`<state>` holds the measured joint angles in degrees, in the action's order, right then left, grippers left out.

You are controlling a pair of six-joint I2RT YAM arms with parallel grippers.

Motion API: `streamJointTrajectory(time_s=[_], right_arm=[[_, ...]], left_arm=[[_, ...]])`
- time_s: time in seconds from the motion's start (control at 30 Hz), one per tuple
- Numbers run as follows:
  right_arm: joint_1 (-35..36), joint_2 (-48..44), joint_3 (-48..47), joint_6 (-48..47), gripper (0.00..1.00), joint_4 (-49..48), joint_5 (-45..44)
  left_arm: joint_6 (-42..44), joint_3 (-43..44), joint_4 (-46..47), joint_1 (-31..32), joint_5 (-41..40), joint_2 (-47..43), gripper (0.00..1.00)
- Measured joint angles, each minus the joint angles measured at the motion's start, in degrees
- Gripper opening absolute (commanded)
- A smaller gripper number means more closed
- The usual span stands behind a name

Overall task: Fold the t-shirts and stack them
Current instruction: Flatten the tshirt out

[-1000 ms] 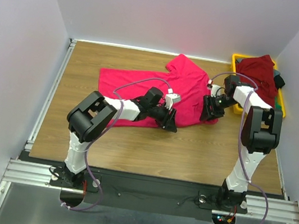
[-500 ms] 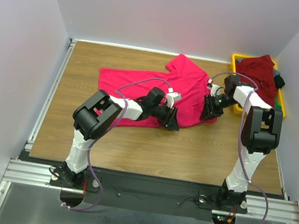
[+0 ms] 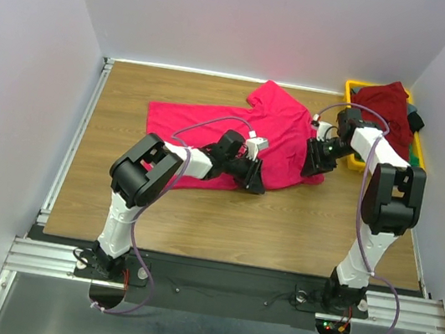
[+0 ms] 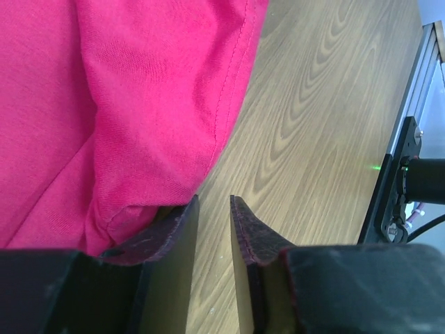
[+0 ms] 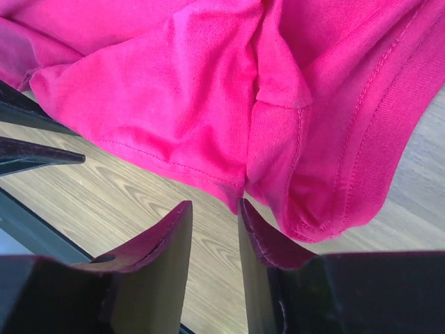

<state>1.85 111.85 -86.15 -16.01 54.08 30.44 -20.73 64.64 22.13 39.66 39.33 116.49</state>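
Observation:
A crimson t-shirt lies spread and partly rumpled across the middle of the table. My left gripper sits low at its near hem. In the left wrist view the gripper is open by a narrow gap with only bare wood between the fingers, and the shirt bunches against the outside of the left finger. My right gripper is at the shirt's right corner. It is open too, and the hem hangs just past its tips. A maroon t-shirt is heaped in the bin.
The yellow bin stands at the back right corner, with green and dark cloth under the maroon shirt. A metal rail runs along the table's edge. Bare wood lies in front of the crimson shirt.
Both grippers have narrowed their jaws. The left one has slid slightly along the near hem; the right one has stayed at the shirt's corner.

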Motion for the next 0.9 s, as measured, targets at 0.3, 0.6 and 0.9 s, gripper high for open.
streamJointTrajectory(time_s=[0.3, 0.6, 0.9], right_arm=[[0.0, -0.1, 0.0, -0.1, 0.38, 0.9, -0.7], [0.0, -0.1, 0.0, 0.0, 0.39, 0.8, -4.2], [0.0, 0.4, 0.0, 0.0, 0.32, 0.9, -1.6]], left_arm=[[-0.2, 0.8, 0.2, 0.0, 0.1, 0.0, 0.34], [-0.4, 0.8, 0.4, 0.0, 0.1, 0.3, 0.34], [-0.9, 1.2, 0.8, 0.0, 0.6, 2.0, 0.29]])
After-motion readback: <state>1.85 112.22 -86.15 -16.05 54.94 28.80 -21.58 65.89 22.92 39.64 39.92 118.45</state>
